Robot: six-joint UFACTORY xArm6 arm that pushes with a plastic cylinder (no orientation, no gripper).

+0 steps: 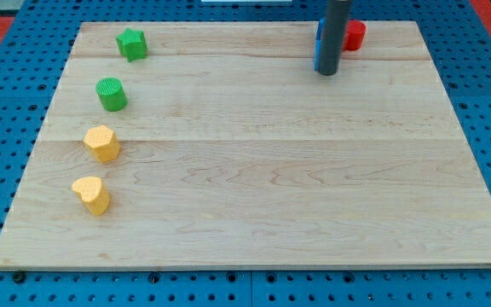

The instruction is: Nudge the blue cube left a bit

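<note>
1. Camera view, nearest the view's bottom: yellow heart-shaped block (91, 194), left side of the wooden board (262, 188).
2. Just above it: yellow hexagonal block (101, 143), apart from the heart.
3. Further up the left edge: green cylinder (111, 94), then green star-shaped block (131, 43) near the top-left corner. All four well apart from the rod.
4. Top right of centre: dark rod standing upright, my tip (327, 73) down on the board.
5. Blue cube (318, 47) mostly hidden behind the rod; only thin blue slivers visible at the rod's left edge. Touching or not: cannot tell.
6. Red cylinder (354, 35) just right of the rod, partly covered by it.
7. No gripper fitted, so no open/closed state to report.
8. Board resting on blue pegboard (7, 128).
</note>
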